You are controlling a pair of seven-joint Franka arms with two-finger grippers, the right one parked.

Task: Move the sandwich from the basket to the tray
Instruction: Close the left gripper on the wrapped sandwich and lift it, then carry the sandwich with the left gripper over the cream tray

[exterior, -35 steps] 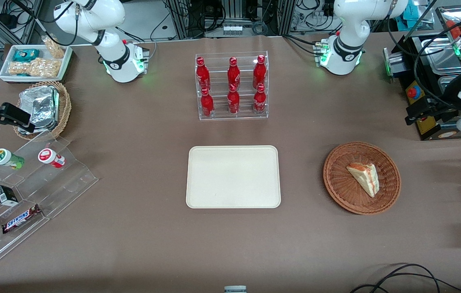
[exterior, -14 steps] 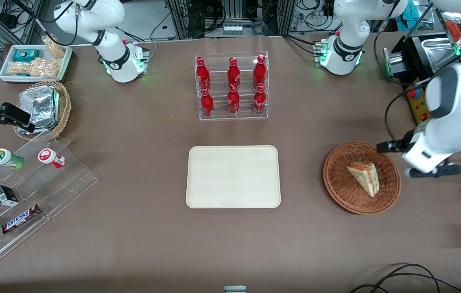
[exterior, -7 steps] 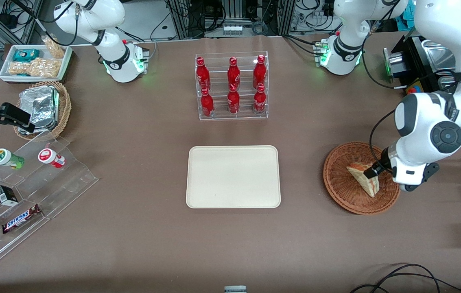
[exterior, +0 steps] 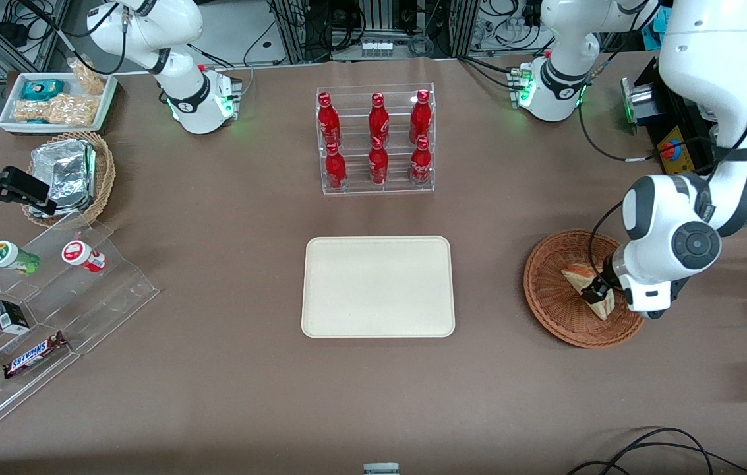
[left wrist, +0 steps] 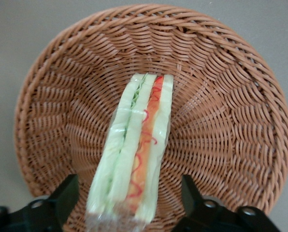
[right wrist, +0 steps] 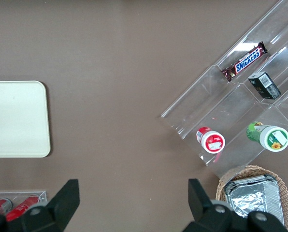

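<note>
The sandwich (exterior: 582,279) is a wedge of white bread with orange-red and pale green layers, lying in the round reddish-brown wicker basket (exterior: 548,297) toward the working arm's end of the table. My gripper (exterior: 600,293) is low over the basket with the sandwich between its spread fingers. In the left wrist view the sandwich (left wrist: 136,145) stands on edge in the basket (left wrist: 221,96), and the open gripper (left wrist: 129,200) straddles it with a black finger (left wrist: 64,195) on each side, apart from the bread. The cream-beige tray (exterior: 378,286) lies flat at the table's middle.
A clear rack of red bottles (exterior: 376,138) stands farther from the front camera than the tray. A clear stepped stand with snacks (exterior: 37,316), a tan basket of foil packs (exterior: 70,173) and a white snack tray (exterior: 57,100) lie toward the parked arm's end.
My arm swung in from the table's edge and came down over the basket. The gripper now sits around the sandwich, which has not moved.
</note>
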